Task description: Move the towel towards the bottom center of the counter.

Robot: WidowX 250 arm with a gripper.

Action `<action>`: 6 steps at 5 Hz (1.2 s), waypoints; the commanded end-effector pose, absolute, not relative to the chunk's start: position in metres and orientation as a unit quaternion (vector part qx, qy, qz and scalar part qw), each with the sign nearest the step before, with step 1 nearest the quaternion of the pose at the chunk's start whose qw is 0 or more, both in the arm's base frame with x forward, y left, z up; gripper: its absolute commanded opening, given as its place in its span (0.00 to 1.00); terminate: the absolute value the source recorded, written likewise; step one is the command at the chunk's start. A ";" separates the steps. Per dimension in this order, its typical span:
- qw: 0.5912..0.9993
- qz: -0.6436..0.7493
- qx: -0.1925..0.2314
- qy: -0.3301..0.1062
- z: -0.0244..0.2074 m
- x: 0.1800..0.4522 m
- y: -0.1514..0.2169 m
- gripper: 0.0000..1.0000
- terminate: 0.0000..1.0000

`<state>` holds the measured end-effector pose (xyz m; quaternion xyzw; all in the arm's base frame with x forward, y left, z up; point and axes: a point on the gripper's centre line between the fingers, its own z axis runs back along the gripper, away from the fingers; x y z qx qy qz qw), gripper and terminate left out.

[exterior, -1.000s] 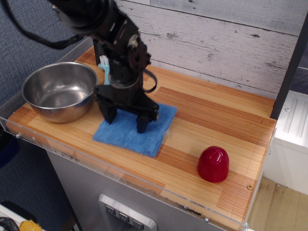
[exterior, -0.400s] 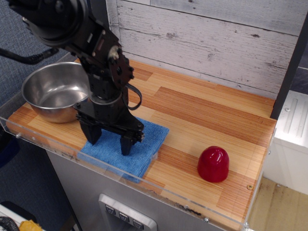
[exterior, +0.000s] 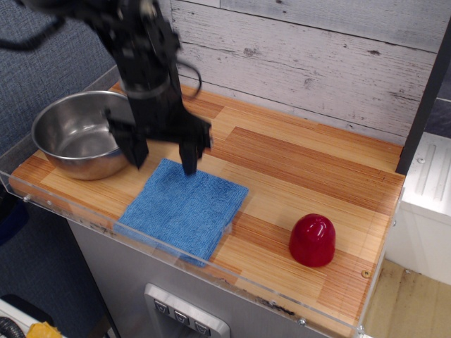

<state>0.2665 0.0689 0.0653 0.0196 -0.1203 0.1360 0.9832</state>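
The blue towel (exterior: 184,210) lies flat at the front edge of the wooden counter (exterior: 296,162), left of centre, its front corner reaching the clear rim. My gripper (exterior: 163,160) hangs just above the towel's back edge, fingers spread apart and holding nothing. The black arm rises behind it toward the upper left.
A steel bowl (exterior: 77,134) sits at the left end of the counter, close to my left finger. A red dome-shaped object (exterior: 312,239) stands at the front right. A clear acrylic rim (exterior: 232,274) runs along the front edge. A whitewashed plank wall stands behind.
The gripper dragged the towel toward the front edge, then let go and rose up and back. The towel now lies free at the front.
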 end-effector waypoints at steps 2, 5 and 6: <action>0.956 0.208 -0.027 -0.204 0.157 0.262 0.078 1.00 0.00; 0.954 0.211 -0.054 -0.205 0.175 0.255 0.077 1.00 0.00; 0.954 0.211 -0.054 -0.205 0.175 0.255 0.077 1.00 1.00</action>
